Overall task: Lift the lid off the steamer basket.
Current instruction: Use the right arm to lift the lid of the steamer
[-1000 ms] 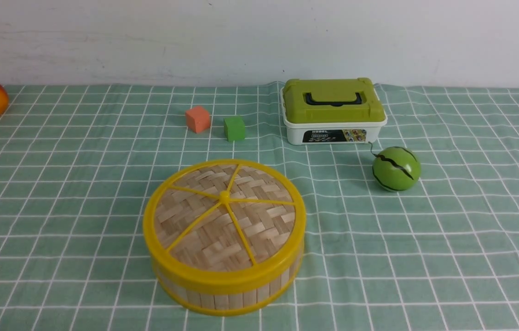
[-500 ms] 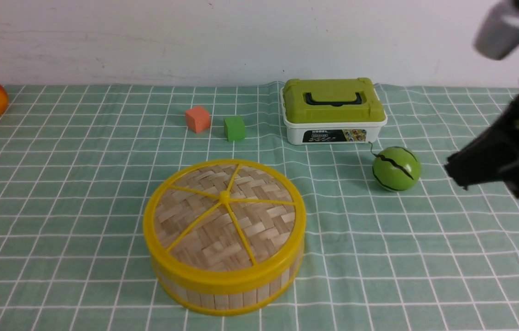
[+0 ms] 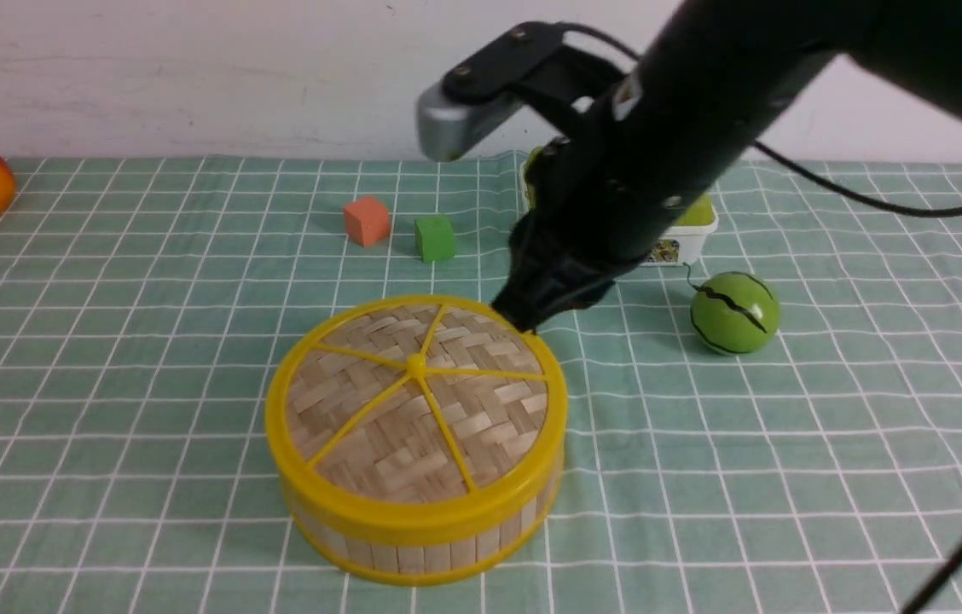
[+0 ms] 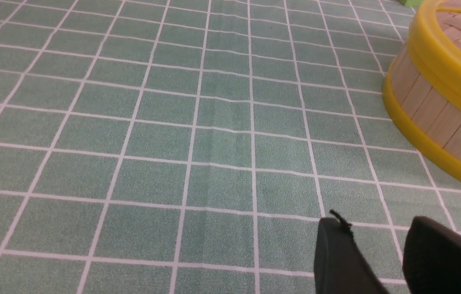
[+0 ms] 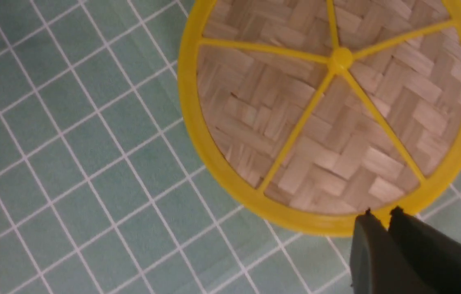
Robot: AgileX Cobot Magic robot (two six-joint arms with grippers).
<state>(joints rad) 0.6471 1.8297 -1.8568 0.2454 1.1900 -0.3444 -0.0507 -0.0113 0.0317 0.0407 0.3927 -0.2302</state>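
**A:** What is to be made out in the front view?

**B:** The lid (image 3: 417, 401) is seen seated flat on the steamer basket (image 3: 413, 546), near the middle of the checked tablecloth (image 3: 106, 384). The right gripper (image 3: 524, 320) is held at the lid's far right rim. Whether the rim is touched cannot be told from here. The step in hand is judged to be the approach, as nothing has been lifted yet.

**A:** And in the left wrist view?

**B:** The basket's slatted wall is shown at one edge of the picture, with the lid's yellow rim closed over its top. The left gripper (image 4: 377, 234) is seen low over bare cloth, apart from the basket. Its jaws are parted and nothing is held between them. No share in this step is suggested for it.

**A:** And in the right wrist view?

**B:** The lid is looked down upon, with its five spokes meeting at the centre knob (image 5: 340, 60). The right gripper's tips are shown over the near part of the yellow rim. Only a narrow slit is left between the jaws, and the rim can be seen through it. Nothing is clasped.

**A:** What is called for next?

**B:** A wider opening is judged to be needed, so that the centre knob can be taken with one finger on each side. The tips would then have to be lowered onto the knob and closed firmly. A straight lift would be wanted after that, so that the basket beneath is not dragged or tipped along with the lid.
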